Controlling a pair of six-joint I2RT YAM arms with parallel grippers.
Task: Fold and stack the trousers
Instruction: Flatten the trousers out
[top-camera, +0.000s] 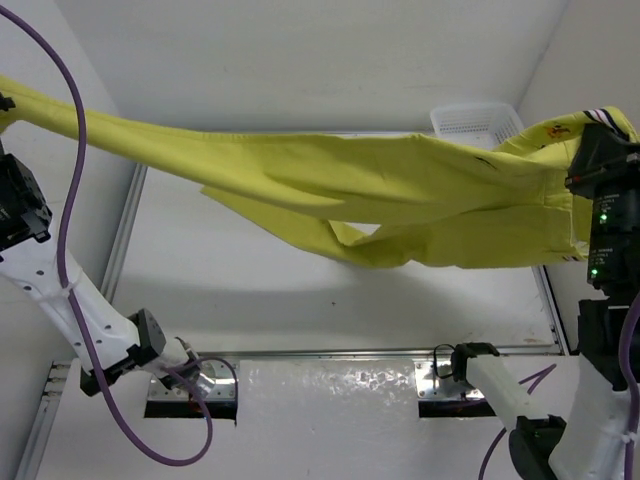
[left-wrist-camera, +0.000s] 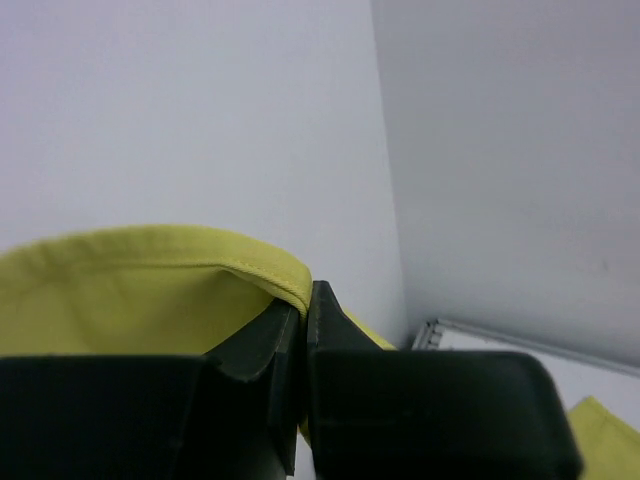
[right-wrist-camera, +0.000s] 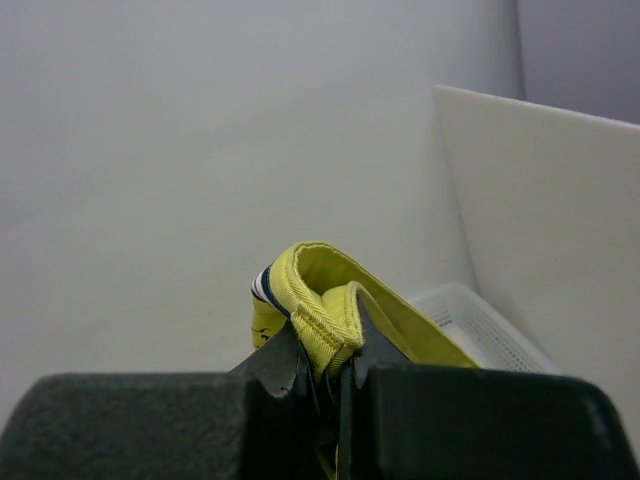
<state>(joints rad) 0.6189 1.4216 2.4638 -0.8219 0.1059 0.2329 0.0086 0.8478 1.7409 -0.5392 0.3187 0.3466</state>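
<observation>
Trousers (top-camera: 400, 190) hang stretched in the air above the table (top-camera: 300, 300), sagging mid-span, second leg drooping loose underneath. Left gripper (left-wrist-camera: 305, 300) is pinched tight on a leg hem at far left; right gripper (right-wrist-camera: 328, 362) is clamped on the waistband, striped trim showing. No fold visible yet. Judged early: laying flat, folding and stacking all remain, white basket (top-camera: 475, 122) at the back right
</observation>
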